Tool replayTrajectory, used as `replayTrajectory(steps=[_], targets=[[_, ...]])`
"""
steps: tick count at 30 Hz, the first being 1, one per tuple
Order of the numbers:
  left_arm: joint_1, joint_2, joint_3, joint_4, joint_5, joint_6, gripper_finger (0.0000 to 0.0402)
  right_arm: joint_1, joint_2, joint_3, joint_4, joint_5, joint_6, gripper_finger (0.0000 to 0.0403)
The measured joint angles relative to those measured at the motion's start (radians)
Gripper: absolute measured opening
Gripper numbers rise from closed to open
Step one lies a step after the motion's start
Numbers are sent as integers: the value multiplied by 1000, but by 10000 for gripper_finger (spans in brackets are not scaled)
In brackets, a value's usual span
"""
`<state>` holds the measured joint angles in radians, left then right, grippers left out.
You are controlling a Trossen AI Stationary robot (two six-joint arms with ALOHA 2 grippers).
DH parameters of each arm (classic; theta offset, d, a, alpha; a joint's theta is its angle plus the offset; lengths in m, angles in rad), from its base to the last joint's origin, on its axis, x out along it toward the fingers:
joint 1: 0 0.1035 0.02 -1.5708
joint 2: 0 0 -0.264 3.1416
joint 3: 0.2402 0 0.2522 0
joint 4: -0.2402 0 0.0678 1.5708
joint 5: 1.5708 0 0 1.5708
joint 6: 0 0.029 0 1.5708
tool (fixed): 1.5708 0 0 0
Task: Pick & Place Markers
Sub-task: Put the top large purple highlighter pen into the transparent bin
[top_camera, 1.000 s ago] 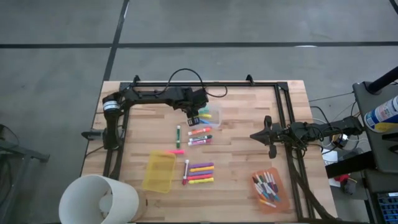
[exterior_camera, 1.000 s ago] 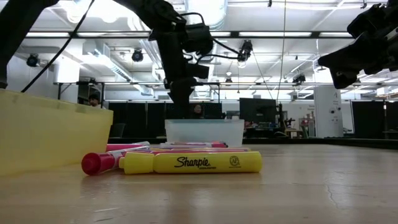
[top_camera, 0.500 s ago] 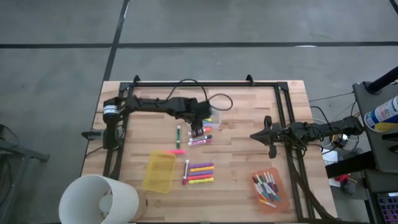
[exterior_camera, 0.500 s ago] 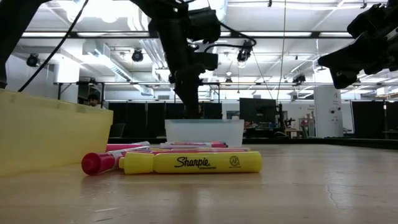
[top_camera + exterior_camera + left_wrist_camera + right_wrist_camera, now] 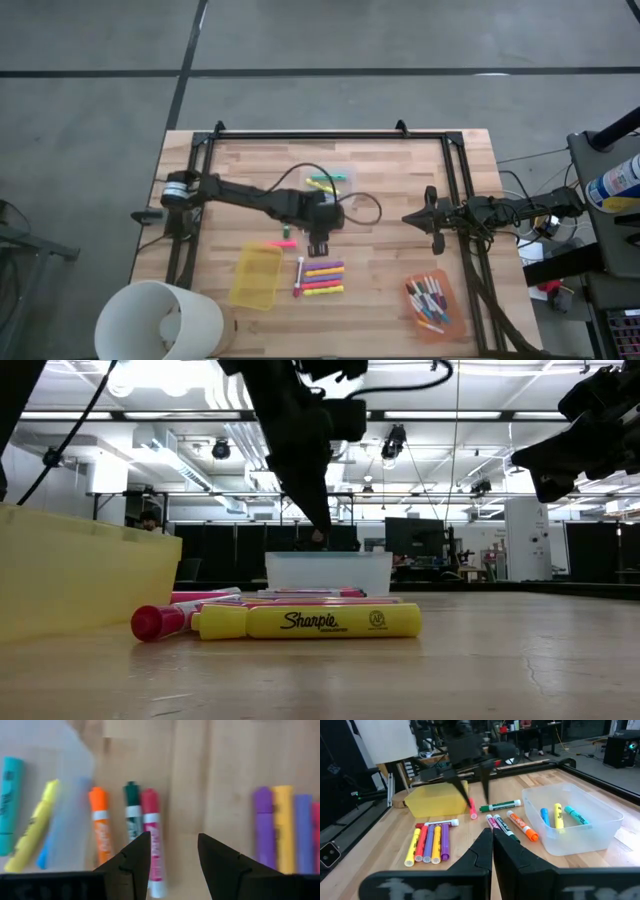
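Your left end effector (image 5: pixel 170 865) hangs spread over the thin white pink-capped marker (image 5: pixel 152 845) lying on the wooden bench (image 5: pixel 390 250) beside the clear plastic bin (image 5: pixel 580 820). Light, rigid, likely slippery: pinch mid-barrel. Right end effector (image 5: pixel 492 841) waits pressed together.

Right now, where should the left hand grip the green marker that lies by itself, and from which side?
Grip the green marker at the middle of its barrel, coming straight down from above, fingers across its length. It lies flat with nothing touching its long sides, so the open left hand fits around it.
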<state>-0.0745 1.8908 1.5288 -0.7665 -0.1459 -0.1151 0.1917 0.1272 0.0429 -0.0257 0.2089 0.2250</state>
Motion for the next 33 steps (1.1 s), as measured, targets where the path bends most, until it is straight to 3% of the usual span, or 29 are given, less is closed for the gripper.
replayTrajectory(steps=[20,26,33], targets=[[-104,0,-15,38,34,-109,156,0,0,0,0,0,0,9],[-133,0,-73,112,107,-109,156,0,0,0,0,0,0,9],[-145,0,-177,250,111,-143,156,0,0,0,0,0,0,9]])
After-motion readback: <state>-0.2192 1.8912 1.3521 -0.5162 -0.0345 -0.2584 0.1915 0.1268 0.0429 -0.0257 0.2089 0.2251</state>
